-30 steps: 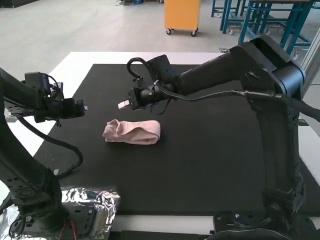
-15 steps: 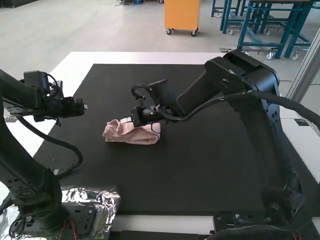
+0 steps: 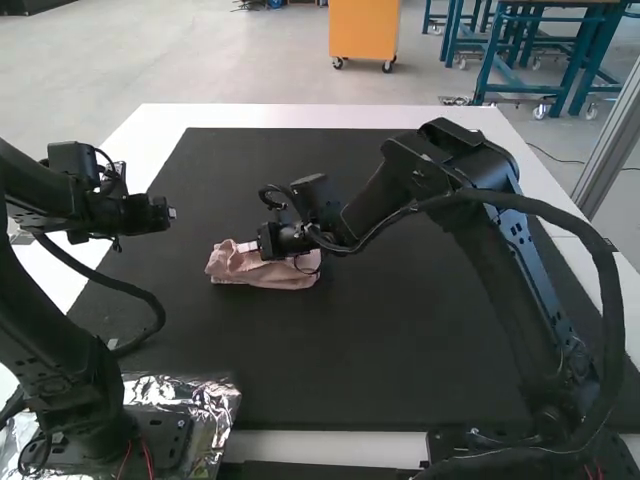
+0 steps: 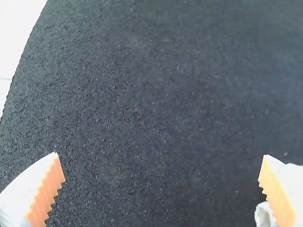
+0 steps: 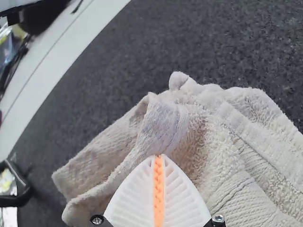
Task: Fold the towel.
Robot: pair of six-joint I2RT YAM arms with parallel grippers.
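Right gripper (image 3: 243,246) lowered to the towel (image 3: 275,275)

Item: my right gripper. A second ago well apart from the cloth; now at its upper side, the arm's elbow dropped lower. Jaws closed together; I cannot tell whether any cloth is pinched in them.

Item: the towel. On the black mat (image 3: 380,330), left of centre on the table (image 3: 300,115). A compact, rumpled bundle with a flap turned over; its outline is much as it was.

Item: my left gripper (image 4: 161,156). Jaws wide, over the mat, apart from the cloth; unmoved.

Bearing on the task: contact seems to be the new matter, the fold itself little altered. I judge the folding well advanced, and this step a press or tidy of the top layer rather than a fresh fold. Risk: closed tips may drag the soft flap askew. Advised: light pressure, then a straight lift.
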